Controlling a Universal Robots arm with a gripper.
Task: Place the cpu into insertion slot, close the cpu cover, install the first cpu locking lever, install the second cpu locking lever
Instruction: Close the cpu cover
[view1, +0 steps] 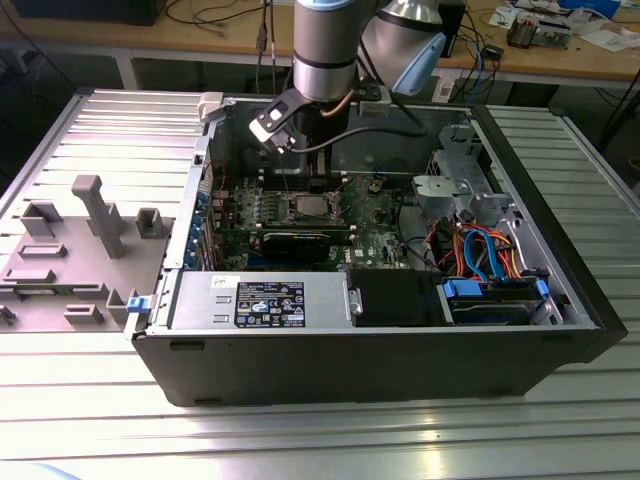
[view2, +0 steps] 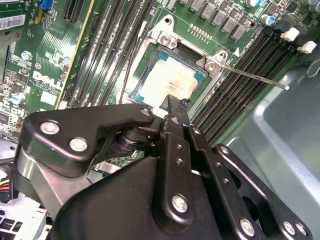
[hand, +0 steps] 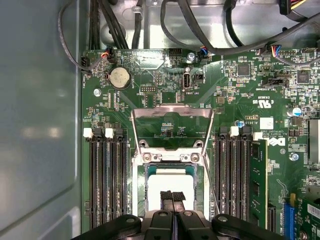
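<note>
**Closed gripper tips over the seated chip, cover open**

Nearest the lens, the black jointed metal gripper (hand: 173, 199) has its fingers brought together with nothing between them. The tips sit at or just above the small, flat, square cpu (hand: 170, 182) with its silver-grey top; whether they touch it cannot be told. The cpu lies flat inside the square, silver-rimmed insertion slot (hand: 138, 192). Beyond the slot, the thin silver windowed cpu cover (hand: 170, 110) stands swung open. A thin wire locking lever (view2: 260, 79) juts free across the long black memory slots (hand: 107, 180).

Judged risks:
- A sideways nudge from the tips could slide or tilt the chip off its seat and harm the contact field.
- A cover closed on a crooked chip would jam.
- The free lever could snag a finger.
</note>
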